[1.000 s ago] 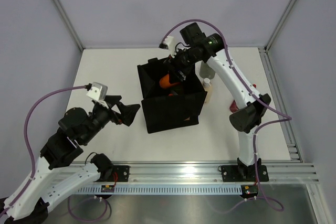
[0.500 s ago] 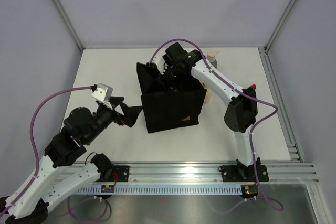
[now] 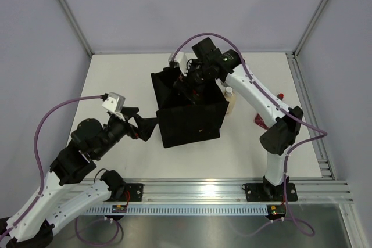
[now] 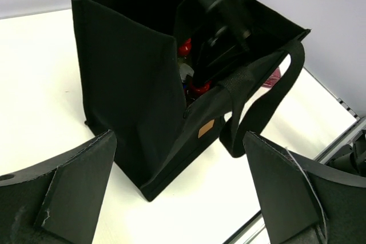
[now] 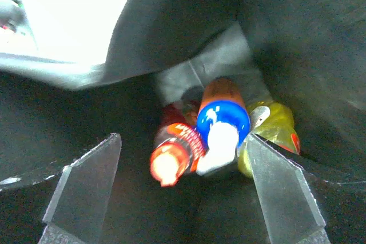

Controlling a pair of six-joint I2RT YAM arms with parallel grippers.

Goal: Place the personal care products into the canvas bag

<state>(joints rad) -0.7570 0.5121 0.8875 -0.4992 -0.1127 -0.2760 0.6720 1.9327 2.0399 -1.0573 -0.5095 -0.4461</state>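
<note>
The black canvas bag [image 3: 192, 121] stands open in the middle of the table. My right gripper [image 3: 195, 87] reaches down into its mouth and is open [image 5: 183, 190], holding nothing. Just below its fingers, on the bag's floor, lies the orange blue-capped bottle [image 5: 223, 115], between a red-capped bottle [image 5: 173, 155] and a yellow bottle [image 5: 274, 125]. A cream white-capped bottle [image 3: 231, 98] stands outside against the bag's right side. My left gripper [image 3: 145, 125] hovers open by the bag's near-left corner [image 4: 178, 138], apart from the fabric.
A dark red flat item [image 3: 259, 121] lies on the table right of the bag, partly behind my right arm. The bag's handle [image 4: 269, 92] droops over its near side. The table's metal rail [image 3: 232, 190] runs along the near edge.
My right gripper went down into the bag with the orange bottle and opened; the bottle now lies loose on the bag's floor. The left arm edged slightly toward the bag.
</note>
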